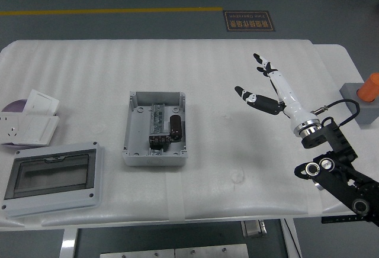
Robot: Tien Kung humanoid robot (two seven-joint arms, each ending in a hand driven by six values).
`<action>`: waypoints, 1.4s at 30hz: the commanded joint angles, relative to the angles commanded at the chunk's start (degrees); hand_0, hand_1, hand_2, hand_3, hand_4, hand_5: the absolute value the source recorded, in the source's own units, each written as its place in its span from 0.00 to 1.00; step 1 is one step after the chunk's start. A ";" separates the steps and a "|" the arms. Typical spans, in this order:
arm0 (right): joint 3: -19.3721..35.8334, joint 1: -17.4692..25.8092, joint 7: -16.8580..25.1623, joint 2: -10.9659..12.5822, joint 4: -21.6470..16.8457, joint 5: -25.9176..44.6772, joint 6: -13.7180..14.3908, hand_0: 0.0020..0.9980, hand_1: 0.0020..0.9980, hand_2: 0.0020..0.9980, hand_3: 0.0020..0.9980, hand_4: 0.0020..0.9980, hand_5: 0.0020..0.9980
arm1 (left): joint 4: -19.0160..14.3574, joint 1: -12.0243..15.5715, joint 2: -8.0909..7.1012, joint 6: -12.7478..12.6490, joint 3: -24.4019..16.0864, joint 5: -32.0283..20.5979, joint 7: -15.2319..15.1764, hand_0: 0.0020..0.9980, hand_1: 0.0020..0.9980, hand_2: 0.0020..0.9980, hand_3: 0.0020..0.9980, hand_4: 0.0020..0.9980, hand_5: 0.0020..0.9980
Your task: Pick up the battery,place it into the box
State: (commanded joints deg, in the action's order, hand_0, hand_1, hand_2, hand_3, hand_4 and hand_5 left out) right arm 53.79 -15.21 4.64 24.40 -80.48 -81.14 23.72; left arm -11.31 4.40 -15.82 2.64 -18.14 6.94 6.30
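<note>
A dark cylindrical battery (pixel 175 125) lies inside the grey open box (pixel 135 151), at its right side next to a metal rail (pixel 157 126). My right hand (pixel 256 80) is open, fingers spread, empty, and held above the table well to the right of the box. The right arm comes in from the lower right. My left arm is out of view.
The box's lid with a clear window (pixel 52 176) lies at the front left. White wall sockets (pixel 26 126) and a purple disc (pixel 13 106) lie at the left edge. A grey block with an orange cylinder (pixel 362 97) stands at the far right.
</note>
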 joint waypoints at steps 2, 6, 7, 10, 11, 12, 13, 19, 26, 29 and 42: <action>2.88 2.63 2.22 -0.48 0.07 2.14 -0.43 0.85 0.85 0.92 0.98 0.81 0.46 | -0.02 -0.21 -0.12 -0.03 0.06 0.09 0.04 0.62 0.65 0.52 0.56 0.62 0.44; 8.27 7.34 6.97 -2.32 1.04 7.27 -2.06 0.83 0.83 0.90 0.95 0.81 0.47 | -0.09 -0.33 -0.42 -0.17 -0.10 0.41 0.13 0.62 0.65 0.52 0.56 0.62 0.44; 9.43 8.08 8.07 -2.74 1.28 8.62 -2.58 0.83 0.83 0.90 0.95 0.81 0.47 | -0.10 -0.28 -0.46 -0.19 -0.16 0.48 0.15 0.62 0.65 0.52 0.56 0.62 0.44; 12.99 9.43 11.80 -3.75 2.06 14.09 -5.39 0.83 0.83 0.90 0.95 0.81 0.47 | -0.13 0.15 -0.43 -0.19 -0.40 0.68 0.26 0.62 0.65 0.52 0.56 0.62 0.44; 14.02 9.67 13.20 -3.88 2.38 16.20 -6.69 0.83 0.83 0.90 0.95 0.81 0.47 | -0.13 0.34 -0.35 -0.17 -0.51 0.70 0.29 0.62 0.65 0.52 0.56 0.62 0.44; 14.54 9.78 14.24 -3.93 2.62 18.26 -7.72 0.79 0.79 0.85 0.88 0.82 0.48 | -0.12 0.47 -0.26 -0.16 -0.60 0.70 0.31 0.62 0.65 0.52 0.56 0.62 0.43; 14.98 9.87 15.39 -3.99 2.86 20.66 -8.95 0.79 0.79 0.85 0.88 0.82 0.48 | -0.11 0.61 -0.14 -0.15 -0.72 0.73 0.32 0.62 0.65 0.52 0.56 0.62 0.43; 16.35 10.34 18.89 -4.68 3.24 33.90 -16.06 0.74 0.74 0.78 0.78 0.83 0.56 | -0.12 0.82 0.44 -0.06 -1.16 0.92 0.31 0.62 0.65 0.52 0.55 0.62 0.43; 16.06 10.75 17.94 -5.11 1.93 49.22 -24.29 0.73 0.73 0.74 0.74 0.85 0.67 | -0.16 0.61 0.49 -0.06 -1.66 1.21 0.29 0.62 0.65 0.52 0.55 0.62 0.41; 16.03 10.76 17.03 -5.20 1.38 55.01 -26.78 0.73 0.73 0.74 0.74 0.85 0.67 | -0.18 0.52 0.46 -0.08 -1.88 1.34 0.31 0.62 0.65 0.52 0.55 0.62 0.41; 18.52 11.47 15.17 -5.57 0.81 66.14 -27.38 0.73 0.70 0.72 0.71 0.86 0.73 | -0.16 0.10 0.50 -0.09 -1.87 1.27 0.28 0.62 0.65 0.52 0.55 0.61 0.38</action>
State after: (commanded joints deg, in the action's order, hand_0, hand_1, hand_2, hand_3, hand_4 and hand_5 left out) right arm 72.31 -3.74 19.81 18.83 -79.68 -15.00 -3.66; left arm -11.47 4.50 -15.32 2.55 -20.01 8.22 6.58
